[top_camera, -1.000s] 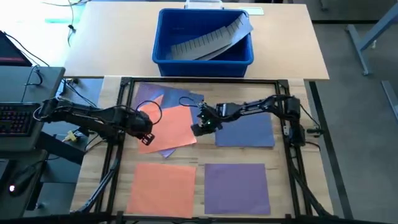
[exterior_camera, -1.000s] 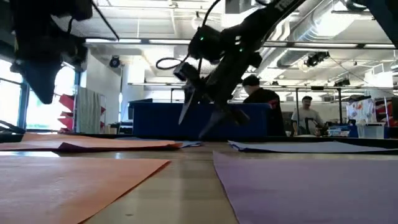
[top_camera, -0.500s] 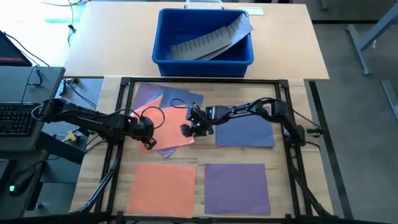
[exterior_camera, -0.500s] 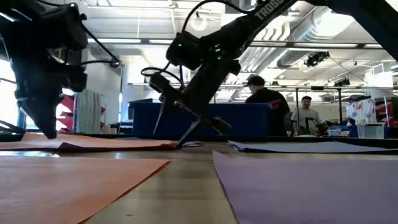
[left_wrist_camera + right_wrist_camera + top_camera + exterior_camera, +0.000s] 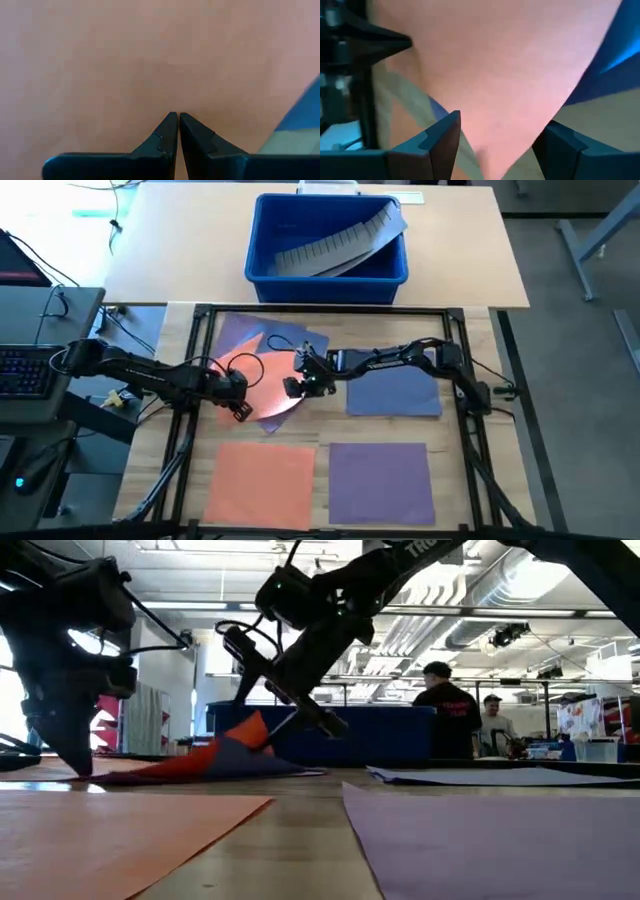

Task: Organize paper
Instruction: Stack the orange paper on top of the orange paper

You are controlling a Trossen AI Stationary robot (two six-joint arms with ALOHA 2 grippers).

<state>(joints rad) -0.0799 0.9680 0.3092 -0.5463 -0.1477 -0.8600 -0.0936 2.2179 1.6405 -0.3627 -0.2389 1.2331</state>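
Observation:
A loose pile of paper lies at the table's middle left, with an orange sheet (image 5: 268,385) on top of purple and blue sheets. My left gripper (image 5: 240,409) is shut, and its tips stand on the orange sheet's near left part. My right gripper (image 5: 293,387) is open at the sheet's right edge, which rises in a peak (image 5: 256,732) between its fingers. A blue-purple sheet (image 5: 396,393) lies flat to the right. An orange sheet (image 5: 262,483) and a purple sheet (image 5: 381,481) lie flat near the front edge. My left gripper presses its shut fingertips (image 5: 178,120) down on the orange sheet's near left part (image 5: 170,75), coming from above; that part lies flat on the pile. My right gripper slants down from the table's right with its fingers (image 5: 445,137) apart. The orange sheet's raised right edge (image 5: 495,100) stands between the fingers and seems to lean on the lower one. A darker sheet (image 5: 235,758) lifts with it.
A blue plastic bin (image 5: 328,242) holding a grey ridged strip (image 5: 335,243) stands on the far table. A dark metal frame (image 5: 200,360) runs around the work area. Across the room, people (image 5: 446,715) stand behind the bin.
My left gripper has come down onto the orange sheet and stays there. My right gripper, still open, has slid toward the table's left along the pile. The orange sheet's right edge has buckled up off the pile while its left part stays flat.

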